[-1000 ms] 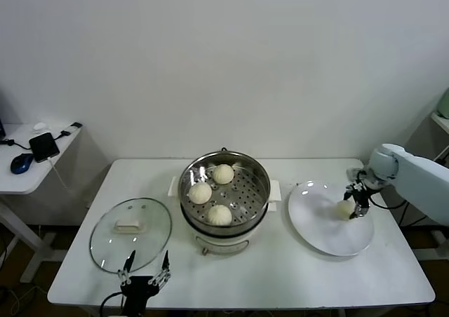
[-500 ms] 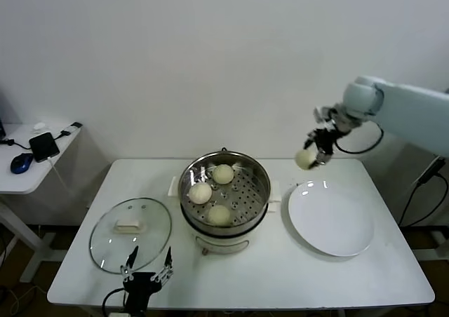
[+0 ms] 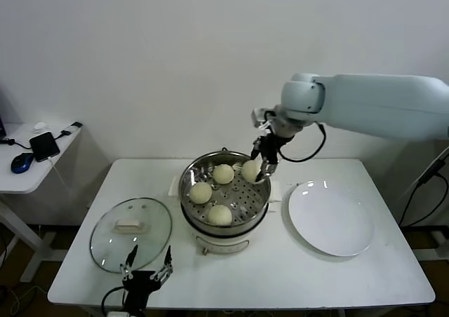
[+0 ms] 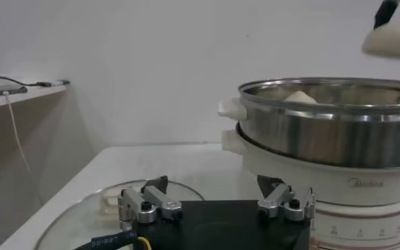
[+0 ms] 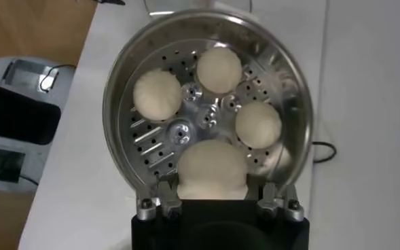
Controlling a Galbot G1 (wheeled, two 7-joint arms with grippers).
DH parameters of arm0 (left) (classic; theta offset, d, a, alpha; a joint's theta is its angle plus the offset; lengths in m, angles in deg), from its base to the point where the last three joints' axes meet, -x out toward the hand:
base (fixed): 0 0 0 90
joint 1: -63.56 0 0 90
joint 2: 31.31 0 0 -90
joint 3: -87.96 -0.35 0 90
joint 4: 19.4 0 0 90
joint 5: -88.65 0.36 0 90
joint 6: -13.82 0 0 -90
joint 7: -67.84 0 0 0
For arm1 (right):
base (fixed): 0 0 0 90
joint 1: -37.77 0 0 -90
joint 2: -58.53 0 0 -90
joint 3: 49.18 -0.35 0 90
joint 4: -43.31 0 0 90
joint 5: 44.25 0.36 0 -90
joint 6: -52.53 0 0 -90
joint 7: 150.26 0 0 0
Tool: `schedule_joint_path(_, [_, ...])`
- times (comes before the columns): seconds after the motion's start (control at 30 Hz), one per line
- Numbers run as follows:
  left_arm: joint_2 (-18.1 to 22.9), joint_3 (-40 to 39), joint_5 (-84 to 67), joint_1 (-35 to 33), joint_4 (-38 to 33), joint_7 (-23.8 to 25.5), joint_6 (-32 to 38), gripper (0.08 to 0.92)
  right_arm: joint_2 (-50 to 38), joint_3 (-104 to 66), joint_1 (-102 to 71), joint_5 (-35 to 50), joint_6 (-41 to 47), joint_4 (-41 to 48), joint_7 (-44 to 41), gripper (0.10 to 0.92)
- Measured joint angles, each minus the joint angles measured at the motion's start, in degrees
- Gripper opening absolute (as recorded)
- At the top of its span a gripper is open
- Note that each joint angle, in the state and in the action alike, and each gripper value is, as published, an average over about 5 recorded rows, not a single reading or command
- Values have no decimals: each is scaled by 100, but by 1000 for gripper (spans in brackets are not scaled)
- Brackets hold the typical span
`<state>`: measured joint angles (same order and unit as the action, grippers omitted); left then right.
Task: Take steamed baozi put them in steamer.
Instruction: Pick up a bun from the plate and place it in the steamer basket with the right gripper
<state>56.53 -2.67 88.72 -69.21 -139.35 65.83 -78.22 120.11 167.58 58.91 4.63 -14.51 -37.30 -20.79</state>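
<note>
The steamer (image 3: 243, 227) stands mid-table, a shiny steel pot on a white base. Three steamed baozi lie on its perforated tray (image 3: 223, 174) (image 3: 200, 193) (image 3: 220, 214). My right gripper (image 3: 261, 164) is shut on a fourth baozi (image 3: 250, 170) and holds it over the tray's back right part, just above the rim. In the right wrist view the gripper (image 5: 212, 198) holds this baozi (image 5: 212, 168) above the steamer (image 5: 115, 81), with the three others beyond it. My left gripper (image 3: 146, 276) is open and parked at the table's front left.
A round glass lid (image 3: 130, 233) lies left of the steamer, just behind the left gripper. A flat white plate (image 3: 330, 222) with nothing on it lies to the steamer's right. A side table (image 3: 28, 177) with a phone and a mouse stands at far left.
My right gripper lifted the baozi off the white plate, carried it left and came down over the steamer's back right part. The left arm has not moved.
</note>
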Motion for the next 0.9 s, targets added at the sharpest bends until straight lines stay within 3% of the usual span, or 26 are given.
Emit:
schedule_joint_path(0.57, [-3, 9, -50, 53, 50, 39, -8, 823, 321, -222, -1106, -316, 371, 381, 488, 675])
schedule_joint_path(0.8, [-19, 21, -64, 21, 12, 39, -11, 823, 280, -388, -1273, -307, 347, 401, 565, 808])
schedule_joint_path(0.9, [-25, 42, -80, 9, -18, 38, -22, 823, 199, -422, -1197, -245, 238, 368, 486, 821])
